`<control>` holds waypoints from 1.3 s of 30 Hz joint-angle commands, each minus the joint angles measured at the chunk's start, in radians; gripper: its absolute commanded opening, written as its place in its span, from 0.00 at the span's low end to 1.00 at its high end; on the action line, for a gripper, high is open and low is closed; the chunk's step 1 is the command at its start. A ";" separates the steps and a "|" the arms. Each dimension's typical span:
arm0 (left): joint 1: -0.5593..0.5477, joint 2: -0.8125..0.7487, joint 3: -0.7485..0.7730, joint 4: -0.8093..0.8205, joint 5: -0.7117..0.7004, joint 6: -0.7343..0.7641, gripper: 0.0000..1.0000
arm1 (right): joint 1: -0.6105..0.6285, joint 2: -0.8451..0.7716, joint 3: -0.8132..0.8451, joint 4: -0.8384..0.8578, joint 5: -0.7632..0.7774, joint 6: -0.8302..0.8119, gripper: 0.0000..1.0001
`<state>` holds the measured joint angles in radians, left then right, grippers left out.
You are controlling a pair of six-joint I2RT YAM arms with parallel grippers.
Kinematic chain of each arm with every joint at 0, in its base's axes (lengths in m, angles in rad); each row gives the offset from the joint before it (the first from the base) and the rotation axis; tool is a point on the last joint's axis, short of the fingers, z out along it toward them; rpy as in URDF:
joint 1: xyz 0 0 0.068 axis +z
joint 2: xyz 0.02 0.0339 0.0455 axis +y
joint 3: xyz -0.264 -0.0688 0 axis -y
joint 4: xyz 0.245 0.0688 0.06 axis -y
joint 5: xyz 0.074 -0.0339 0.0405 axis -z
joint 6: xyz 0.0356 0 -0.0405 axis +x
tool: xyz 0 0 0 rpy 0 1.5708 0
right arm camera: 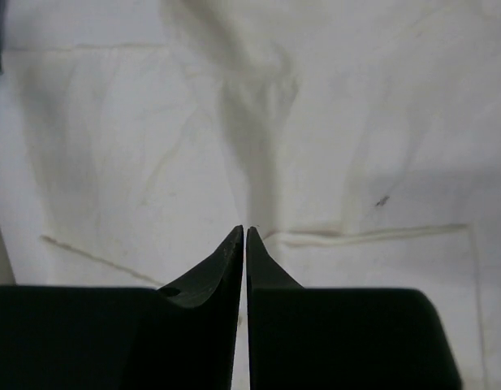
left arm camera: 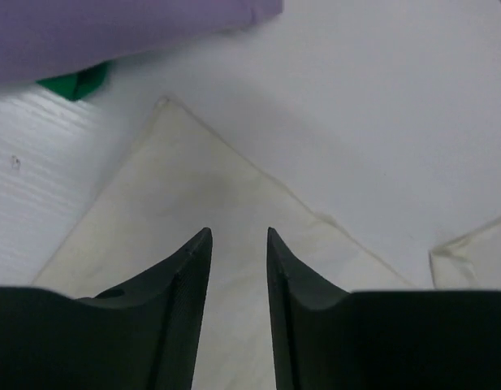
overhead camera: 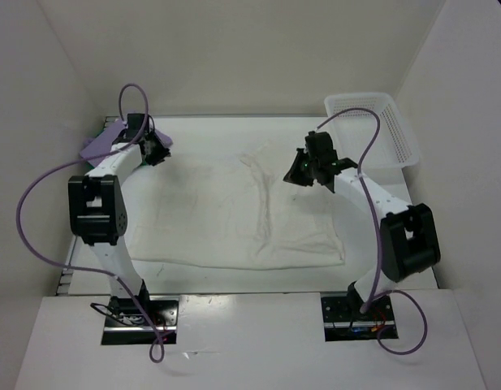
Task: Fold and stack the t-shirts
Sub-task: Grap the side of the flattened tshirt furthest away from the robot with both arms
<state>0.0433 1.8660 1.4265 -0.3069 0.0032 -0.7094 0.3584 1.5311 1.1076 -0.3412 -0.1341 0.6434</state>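
The white t-shirt (overhead camera: 234, 219) lies spread flat across the middle of the table. A light purple t-shirt (overhead camera: 96, 146) sits at the far left edge, with a bit of green t-shirt (left arm camera: 75, 81) showing under it. My left gripper (left arm camera: 238, 231) hovers over a pointed corner of the white t-shirt (left arm camera: 193, 195), jaws open with nothing between them. My right gripper (right arm camera: 244, 230) is above the white t-shirt (right arm camera: 153, 146), its tips over a hem seam. Its jaws are shut to a thin slit, and no cloth shows between them.
A white plastic mesh basket (overhead camera: 372, 130) stands at the back right corner. White walls close in the table on the left, back and right. Purple cables loop off both arms.
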 commanded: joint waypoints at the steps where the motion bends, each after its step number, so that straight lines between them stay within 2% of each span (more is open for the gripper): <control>1: -0.002 0.096 0.123 0.031 -0.086 0.045 0.44 | -0.038 0.107 0.101 0.054 0.027 -0.083 0.08; 5: 0.018 0.186 0.216 0.022 -0.114 0.079 0.54 | -0.050 0.194 0.182 0.064 0.045 -0.102 0.12; 9: 0.018 0.240 0.264 -0.017 -0.166 0.128 0.51 | -0.050 0.227 0.231 0.074 0.045 -0.102 0.15; 12: 0.027 0.228 0.212 0.015 -0.206 0.128 0.51 | -0.050 0.255 0.256 0.084 0.024 -0.111 0.20; 18: 0.036 0.282 0.244 -0.020 -0.238 0.168 0.47 | -0.059 0.349 0.346 0.084 0.002 -0.120 0.20; 33: 0.036 0.318 0.207 0.055 -0.174 0.177 0.48 | -0.059 0.491 0.525 0.051 -0.019 -0.139 0.24; 35: 0.036 0.318 0.207 0.055 -0.174 0.177 0.48 | -0.068 0.526 0.566 0.051 -0.019 -0.139 0.26; 39: 0.036 0.328 0.207 0.055 -0.164 0.186 0.45 | -0.079 0.610 0.676 0.005 -0.030 -0.149 0.38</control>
<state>0.0792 2.1723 1.6417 -0.2829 -0.1734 -0.5499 0.2970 2.0941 1.6897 -0.3229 -0.1589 0.5220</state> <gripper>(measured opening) 0.449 0.361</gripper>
